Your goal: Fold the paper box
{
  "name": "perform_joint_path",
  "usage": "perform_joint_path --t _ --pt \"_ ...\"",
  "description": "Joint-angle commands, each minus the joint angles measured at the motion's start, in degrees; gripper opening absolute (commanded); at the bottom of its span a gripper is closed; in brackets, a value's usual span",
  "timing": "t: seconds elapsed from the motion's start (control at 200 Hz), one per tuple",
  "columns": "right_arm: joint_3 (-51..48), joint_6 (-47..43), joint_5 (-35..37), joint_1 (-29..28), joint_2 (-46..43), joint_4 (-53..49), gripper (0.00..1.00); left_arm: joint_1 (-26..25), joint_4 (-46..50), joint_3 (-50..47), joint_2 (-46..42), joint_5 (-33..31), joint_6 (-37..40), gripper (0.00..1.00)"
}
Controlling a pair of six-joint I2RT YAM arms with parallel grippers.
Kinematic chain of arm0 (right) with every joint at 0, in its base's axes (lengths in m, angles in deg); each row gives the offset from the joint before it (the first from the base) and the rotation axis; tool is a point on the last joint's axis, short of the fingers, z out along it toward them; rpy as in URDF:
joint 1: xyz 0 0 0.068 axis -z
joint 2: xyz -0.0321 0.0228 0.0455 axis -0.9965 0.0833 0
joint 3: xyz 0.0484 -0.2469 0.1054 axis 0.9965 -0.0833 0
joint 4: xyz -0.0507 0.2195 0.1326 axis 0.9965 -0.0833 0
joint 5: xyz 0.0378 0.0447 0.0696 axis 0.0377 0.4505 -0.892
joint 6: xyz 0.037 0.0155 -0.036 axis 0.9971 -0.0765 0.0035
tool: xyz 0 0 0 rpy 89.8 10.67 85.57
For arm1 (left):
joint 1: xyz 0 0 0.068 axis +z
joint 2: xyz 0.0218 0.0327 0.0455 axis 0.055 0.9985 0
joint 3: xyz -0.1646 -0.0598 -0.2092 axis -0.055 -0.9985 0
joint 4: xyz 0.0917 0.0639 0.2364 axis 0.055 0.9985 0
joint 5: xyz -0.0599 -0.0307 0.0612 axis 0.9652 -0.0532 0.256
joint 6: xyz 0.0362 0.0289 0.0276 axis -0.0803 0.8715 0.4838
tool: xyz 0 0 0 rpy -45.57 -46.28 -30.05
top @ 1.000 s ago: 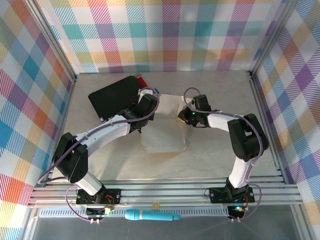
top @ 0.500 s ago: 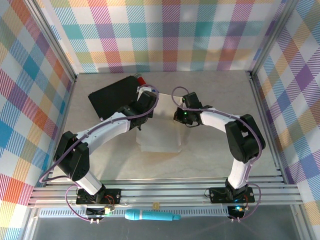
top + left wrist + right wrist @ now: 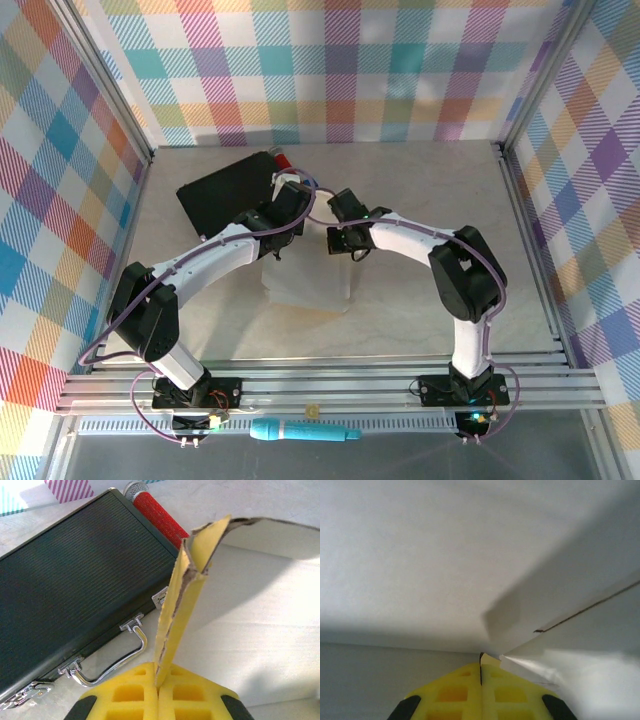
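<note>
Lying near the middle of the table point(image 3: 400, 325), just beside the black case point(image 3: 222, 195), the paper box point(image 3: 305, 285) is seen from above as a pale, partly flattened sheet with its whitish reverse uppermost. One yellow flap is raised on edge at its far left side, and that flap is pinched between the closed pads of the left gripper point(image 3: 159, 672), with the case's metal handle point(image 3: 115, 660) and a red-handled object point(image 3: 161, 519) just beyond it. The right gripper point(image 3: 481, 667) is pressed shut against the pale upper face of the box at its far right edge; whether board is actually caught between those pads cannot be told.

The box is judged to be very light and thin; it should be stiff across a panel yet ready to bend along its creases. It can easily be crumpled, and the ragged edge at the top of the held flap suggests that it can also tear. The smooth card may slide on the table when pushed. Hold is best taken on a flap near its crease, with a shallow pinch, while the opposite panel is steadied by the other arm; a grip at a free corner would probably only buckle the card.
</note>
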Motion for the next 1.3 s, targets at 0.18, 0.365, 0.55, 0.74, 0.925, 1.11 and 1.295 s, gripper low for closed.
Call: perform_joint_path --t 0.18,0.365,0.55,0.74,0.925,1.11,1.295 --pt "3.49 -5.82 2.75 -4.09 1.8 -1.5 0.0 -0.3 0.24 0.63 0.94 1.7 -1.85 0.0" --pt "4.57 -6.04 0.54 -2.7 -4.18 -2.41 0.3 -0.21 -0.17 0.36 0.4 1.81 -0.52 0.0" --pt "0.14 -3.57 -19.88 6.97 -17.84 3.52 0.52 1.24 -3.21 -1.9 -3.25 6.54 0.61 0.0" --pt "-5.71 5.76 -42.99 24.35 -26.45 13.95 0.55 2.86 -5.15 -2.2 -6.98 13.83 0.35 0.0" --pt "-11.09 18.58 -48.99 39.35 -28.49 26.41 0.54 3.5 -8.99 -0.62 -9.71 17.6 0.03 0.0" --pt "-10.07 24.71 -59.21 45.16 -24.46 36.51 0.51 9.96 -13.64 -0.53 -12.03 32.64 -7.19 0.0" --pt "-7.64 25.39 -69.65 45.57 -20.42 41.88 0.45 16.04 -14.77 1.53 -10.84 46.88 -10.31 0.0"
